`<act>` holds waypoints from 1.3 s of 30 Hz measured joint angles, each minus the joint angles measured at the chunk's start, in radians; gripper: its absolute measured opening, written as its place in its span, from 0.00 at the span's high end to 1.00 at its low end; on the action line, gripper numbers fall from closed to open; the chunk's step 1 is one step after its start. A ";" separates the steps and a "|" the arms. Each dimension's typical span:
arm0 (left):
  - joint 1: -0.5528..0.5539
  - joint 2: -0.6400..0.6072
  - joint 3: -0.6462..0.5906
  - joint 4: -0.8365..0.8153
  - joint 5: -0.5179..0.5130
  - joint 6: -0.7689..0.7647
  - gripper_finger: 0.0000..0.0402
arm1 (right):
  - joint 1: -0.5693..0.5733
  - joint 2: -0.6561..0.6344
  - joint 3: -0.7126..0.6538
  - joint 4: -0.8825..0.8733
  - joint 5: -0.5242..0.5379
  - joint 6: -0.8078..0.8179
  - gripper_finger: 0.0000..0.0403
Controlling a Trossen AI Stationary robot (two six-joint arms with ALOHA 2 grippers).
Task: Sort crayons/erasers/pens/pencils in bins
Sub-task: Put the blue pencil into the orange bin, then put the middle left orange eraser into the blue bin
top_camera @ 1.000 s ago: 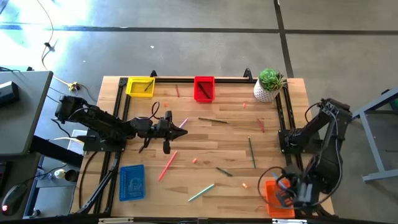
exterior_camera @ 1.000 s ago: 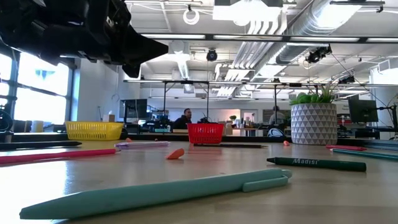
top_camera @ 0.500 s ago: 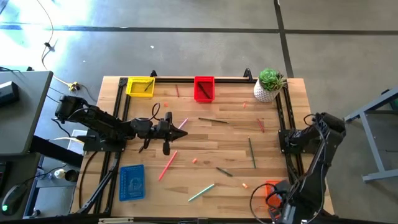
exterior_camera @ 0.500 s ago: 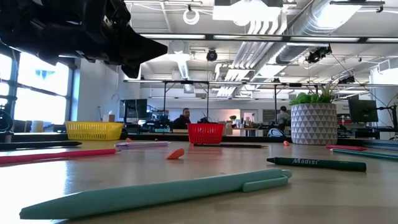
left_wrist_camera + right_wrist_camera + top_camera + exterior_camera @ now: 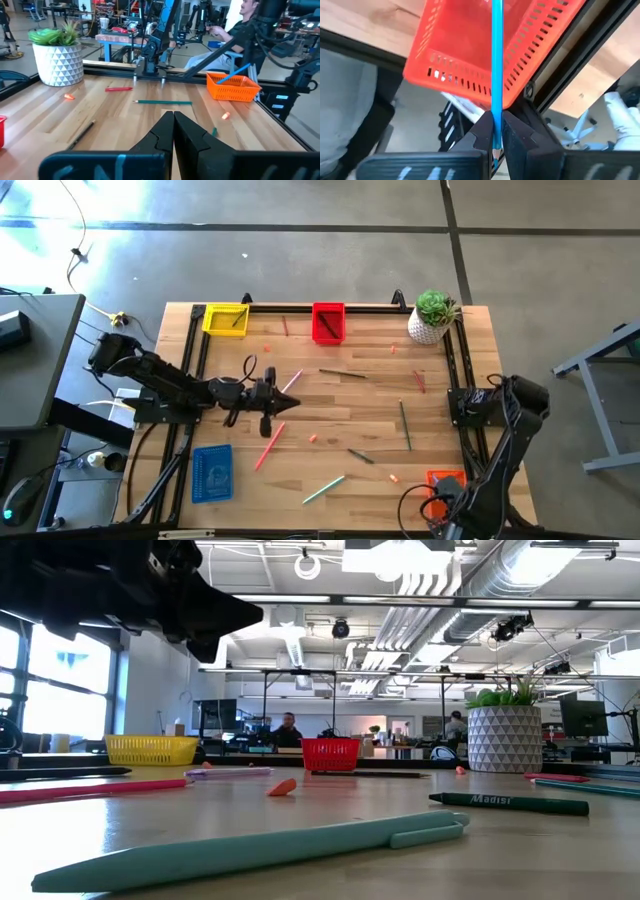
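My left gripper (image 5: 287, 401) is shut and empty above the table's left middle, just near of a pink pen (image 5: 291, 383); its shut fingers show in its wrist view (image 5: 173, 122). My right gripper (image 5: 441, 513) is at the table's near right edge, beside the orange bin (image 5: 448, 480), shut on a blue pencil (image 5: 496, 70). The yellow bin (image 5: 226, 318) and red bin (image 5: 328, 322) stand at the far edge. The blue bin (image 5: 211, 472) stands near left. My right gripper pinches the blue pencil near one end (image 5: 496, 131) between its two fingers. The pencil runs straight out along the fingers, and its free length reaches over the orange bin (image 5: 470, 45). From the left wrist view the pencil (image 5: 241, 70) slants above the bin's rim.
Loose on the table: a pink pen (image 5: 270, 443), a light green pen (image 5: 323, 489), a green pencil (image 5: 404, 425), a dark crayon (image 5: 360, 456), a dark pencil (image 5: 342, 374) and small orange pieces. A white plant pot (image 5: 431, 318) stands far right.
My right gripper has drawn back from over the orange bin toward the table's near edge with the blue pencil, and the bin now shows more. My left gripper has shifted a little toward the near edge, still shut.
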 joint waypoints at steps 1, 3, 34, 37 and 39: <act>-0.009 0.000 0.000 0.000 -0.009 0.000 1.00 | 0.000 0.004 -0.002 -0.001 0.000 -0.006 0.96; -0.027 0.000 0.000 -0.004 -0.028 0.000 1.00 | 0.006 0.018 -0.002 0.001 0.000 -0.026 0.96; -0.342 0.000 0.000 -0.029 -0.248 0.016 1.00 | 0.057 0.101 -0.003 -0.080 -0.074 -0.207 0.77; -0.367 0.000 0.000 -0.029 -0.210 0.034 1.00 | 0.062 0.101 0.004 -0.108 -0.099 -0.283 0.79; -0.380 0.000 0.000 -0.029 -0.196 0.024 1.00 | 0.061 0.101 0.024 -0.142 -0.083 -0.327 0.82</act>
